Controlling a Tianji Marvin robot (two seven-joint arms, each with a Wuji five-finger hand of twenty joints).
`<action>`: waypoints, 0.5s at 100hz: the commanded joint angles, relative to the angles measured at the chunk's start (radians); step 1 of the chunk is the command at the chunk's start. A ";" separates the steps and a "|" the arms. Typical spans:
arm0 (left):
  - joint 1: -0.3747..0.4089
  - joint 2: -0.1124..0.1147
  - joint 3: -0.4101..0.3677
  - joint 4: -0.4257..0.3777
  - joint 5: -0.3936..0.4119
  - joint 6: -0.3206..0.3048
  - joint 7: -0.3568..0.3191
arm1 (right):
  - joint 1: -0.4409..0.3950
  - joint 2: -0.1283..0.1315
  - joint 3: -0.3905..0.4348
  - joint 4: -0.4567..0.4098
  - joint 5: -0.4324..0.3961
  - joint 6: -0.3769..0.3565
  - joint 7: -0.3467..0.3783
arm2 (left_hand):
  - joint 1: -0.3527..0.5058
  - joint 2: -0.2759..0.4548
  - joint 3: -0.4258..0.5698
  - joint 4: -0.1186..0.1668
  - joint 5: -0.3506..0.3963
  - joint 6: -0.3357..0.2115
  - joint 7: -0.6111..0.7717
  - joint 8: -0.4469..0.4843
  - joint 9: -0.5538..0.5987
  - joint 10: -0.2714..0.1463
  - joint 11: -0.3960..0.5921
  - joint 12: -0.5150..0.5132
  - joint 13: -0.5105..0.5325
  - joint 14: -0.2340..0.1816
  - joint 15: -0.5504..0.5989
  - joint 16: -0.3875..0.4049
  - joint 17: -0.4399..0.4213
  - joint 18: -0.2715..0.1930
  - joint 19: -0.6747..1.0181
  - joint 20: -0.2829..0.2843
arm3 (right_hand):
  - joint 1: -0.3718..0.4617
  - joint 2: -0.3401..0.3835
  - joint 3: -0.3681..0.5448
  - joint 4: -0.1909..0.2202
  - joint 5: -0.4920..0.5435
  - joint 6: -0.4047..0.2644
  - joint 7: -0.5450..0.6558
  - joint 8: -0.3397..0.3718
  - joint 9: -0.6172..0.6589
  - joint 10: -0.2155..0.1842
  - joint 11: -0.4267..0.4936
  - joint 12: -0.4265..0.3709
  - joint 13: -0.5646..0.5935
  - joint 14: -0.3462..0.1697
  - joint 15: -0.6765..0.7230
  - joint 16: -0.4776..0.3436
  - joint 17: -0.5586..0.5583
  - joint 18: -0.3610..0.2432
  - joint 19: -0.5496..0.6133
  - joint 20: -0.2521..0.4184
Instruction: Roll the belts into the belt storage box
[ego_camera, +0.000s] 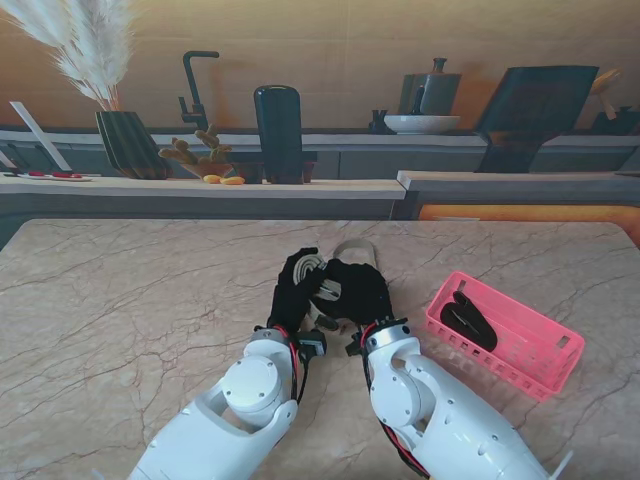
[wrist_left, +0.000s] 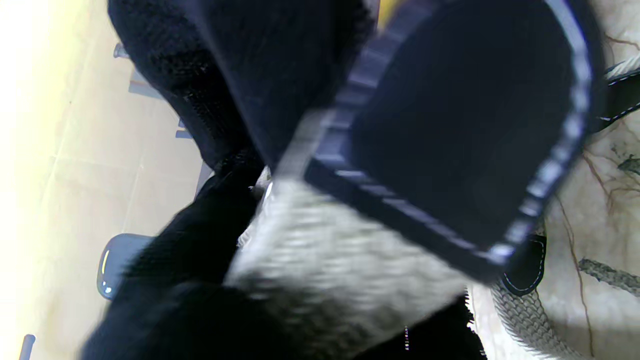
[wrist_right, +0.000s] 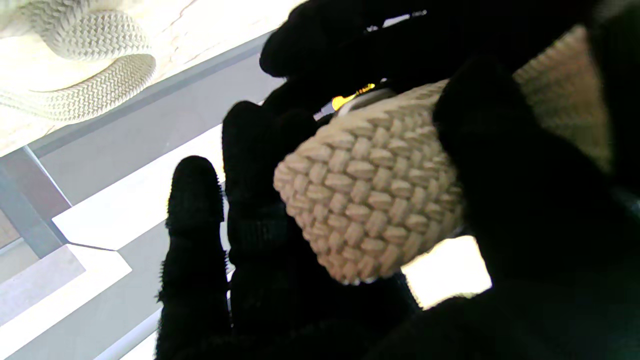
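1. At the middle of the worktop, both robot hands meet on the woven beige belt.
2. The left robot hand and the right robot hand each pinch the belt's rolled part between black-gloved fingers.
3. The loose tail lies on the worktop just beyond the hands, farther from me.
4. To roll well, I think the coil should stay tight and its edges even.
5. The pink belt storage box stands to the right, near the right arm, with a dark belt inside.
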 joint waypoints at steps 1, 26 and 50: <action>0.027 -0.023 0.019 -0.037 -0.018 0.012 -0.022 | 0.012 -0.023 -0.019 -0.028 -0.017 -0.020 0.013 | 0.288 0.098 -0.146 0.016 0.199 -0.045 0.151 -0.014 0.179 -0.042 -0.010 0.052 0.065 -0.028 0.034 -0.011 0.029 0.011 0.037 0.020 | 0.073 0.185 0.081 0.052 0.039 -0.397 0.027 0.015 -0.022 -0.070 0.028 0.002 -0.038 -0.065 -0.019 -0.013 -0.019 0.020 0.021 -0.021; 0.048 -0.012 -0.017 -0.072 0.011 0.003 0.006 | -0.025 0.002 0.031 -0.072 0.034 -0.058 0.134 | 0.298 0.094 -0.029 0.011 0.244 -0.027 0.212 0.017 0.229 0.015 0.019 0.065 0.121 0.034 0.090 0.004 0.062 0.071 0.057 0.025 | -0.088 0.181 0.109 0.152 -0.159 -0.189 -0.401 0.242 -0.306 0.012 -0.068 0.036 -0.232 -0.036 -0.171 -0.067 -0.081 -0.023 -0.053 0.004; 0.060 -0.002 -0.051 -0.084 0.006 -0.003 0.005 | -0.083 0.037 0.098 -0.140 0.053 -0.067 0.257 | 0.298 0.107 -0.047 0.005 0.238 -0.064 0.235 0.050 0.236 -0.008 0.044 0.089 0.125 0.025 0.107 0.014 0.041 0.084 0.058 0.027 | -0.139 0.203 0.046 0.155 -0.279 -0.153 -0.531 0.270 -0.441 0.038 -0.114 0.023 -0.319 -0.021 -0.240 -0.091 -0.142 -0.016 -0.119 0.028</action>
